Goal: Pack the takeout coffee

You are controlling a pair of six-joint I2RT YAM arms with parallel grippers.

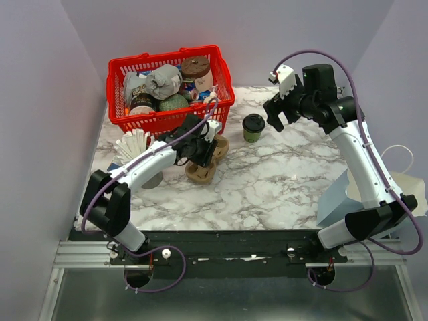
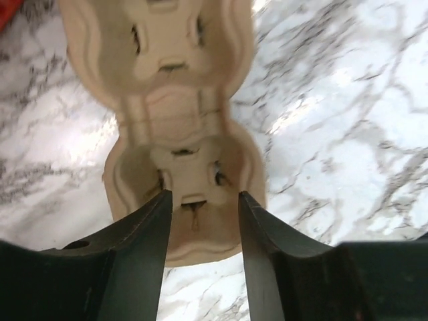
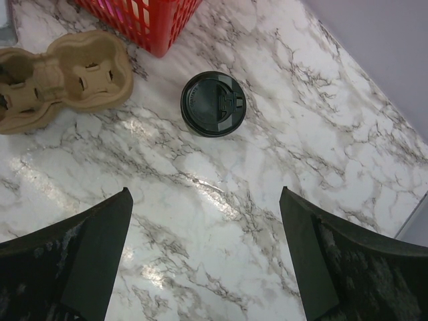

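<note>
The takeout coffee (image 1: 253, 127), a small green cup with a black lid, stands upright on the marble table right of the basket. In the right wrist view its lid (image 3: 212, 103) lies ahead of my right gripper (image 3: 205, 194), which hangs wide open above bare marble. That gripper (image 1: 277, 117) hovers just right of the cup, apart from it. The brown cardboard cup carrier (image 1: 204, 164) lies flat on the table. My left gripper (image 2: 202, 197) is over the carrier's near end (image 2: 180, 100), its jaws apart with a gap and nothing pinched between them.
A red basket (image 1: 160, 59) full of groceries stands at the back left; its corner (image 3: 144, 20) is near the carrier (image 3: 60, 77). White stirrers (image 1: 134, 142) in a grey cup sit by the left arm. A white bag (image 1: 401, 180) stands at the right edge.
</note>
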